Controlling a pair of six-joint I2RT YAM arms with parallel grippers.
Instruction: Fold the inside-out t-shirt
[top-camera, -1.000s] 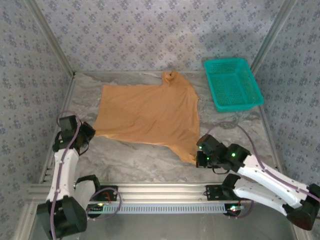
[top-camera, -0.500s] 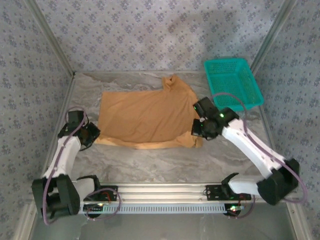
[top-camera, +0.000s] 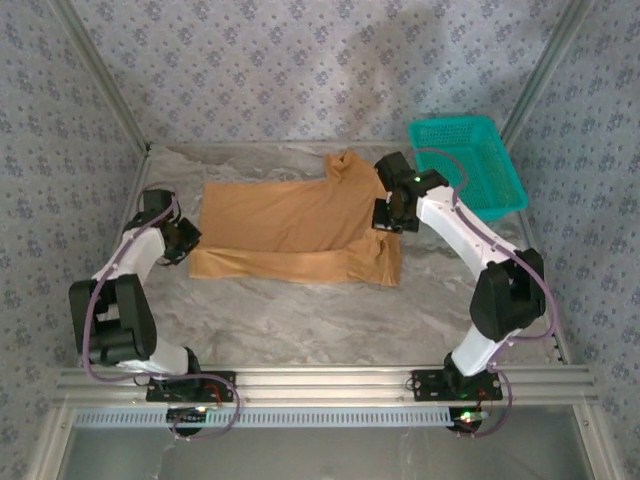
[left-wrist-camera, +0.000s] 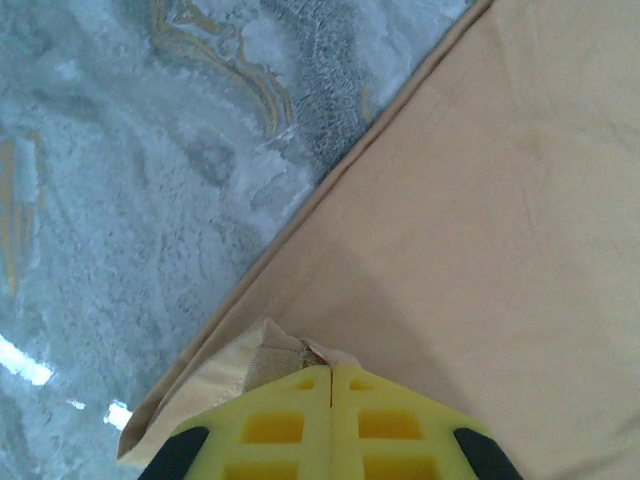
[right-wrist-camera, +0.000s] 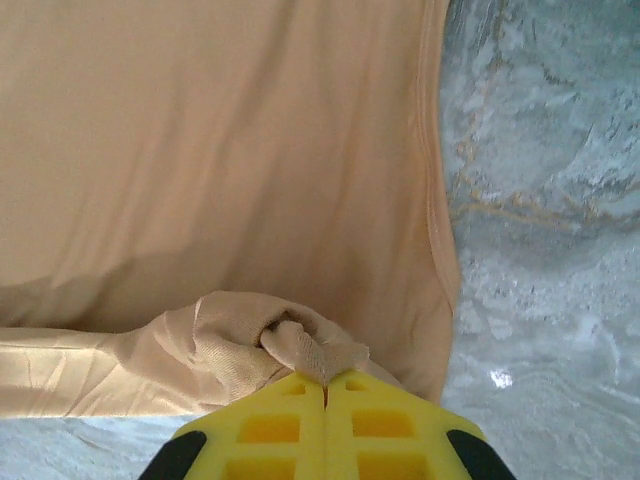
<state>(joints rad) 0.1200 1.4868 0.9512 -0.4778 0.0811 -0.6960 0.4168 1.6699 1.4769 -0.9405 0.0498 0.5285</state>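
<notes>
While the t-shirt (top-camera: 290, 225) lies on the table (top-camera: 300, 320), left pincer (left-wrist-camera: 330, 372) and right pincer (right-wrist-camera: 325, 385) each clamp it.

A grey marble-patterned worktop (top-camera: 300, 310) lies in soft, even light. Walls (top-camera: 280, 70) with a pale floral print stand behind and beside the worktop. A metal rail (top-camera: 320, 378) runs along its near edge, and slanted metal posts (top-camera: 100, 80) rise at its far corners.

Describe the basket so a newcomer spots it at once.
Find the grey marbled table. At its far right corner, just right of the orange-tan t-shirt, sits the basket. It alone is teal, rigid and rectangular, with perforated mesh walls.
</notes>
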